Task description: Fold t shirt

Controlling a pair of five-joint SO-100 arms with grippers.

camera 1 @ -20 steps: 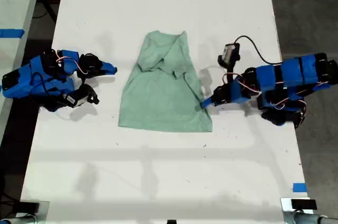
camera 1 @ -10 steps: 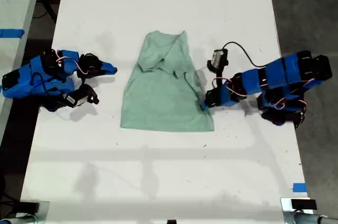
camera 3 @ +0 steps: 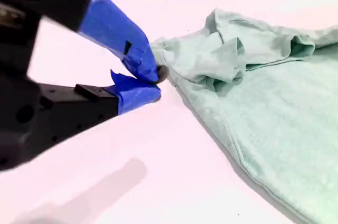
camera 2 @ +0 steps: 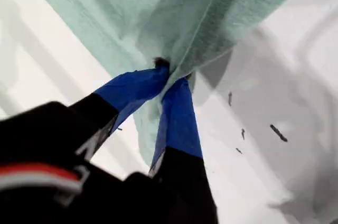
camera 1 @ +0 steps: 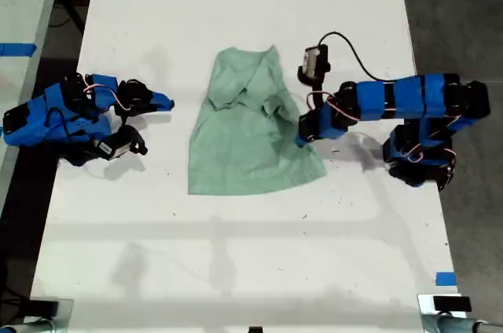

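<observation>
The pale mint-green t shirt (camera 1: 251,137) lies creased in the middle of the white table (camera 1: 236,254), its top part folded over. My first gripper (camera 1: 301,138) reaches in from the exterior view's right and is shut on the shirt's side edge. The first wrist view shows its blue fingertips (camera 2: 179,108) pinching a raised fold of the t shirt (camera 2: 158,12). My second gripper (camera 1: 167,102) is held above the table at the exterior view's left, a short way from the shirt. In the second wrist view my second gripper (camera 3: 156,84) is shut and holds nothing, just beside the t shirt (camera 3: 274,97).
A blue tape mark (camera 1: 446,279) sits near the table's edge at the exterior view's lower right. A second surface with blue tape (camera 1: 16,49) stands past the table at the exterior view's left. Dark floor borders both long sides.
My first gripper has moved toward the exterior view's left and top, pulling the shirt's edge with it. The shirt's lower corner on that side has shifted and bunched. The second arm has not moved.
</observation>
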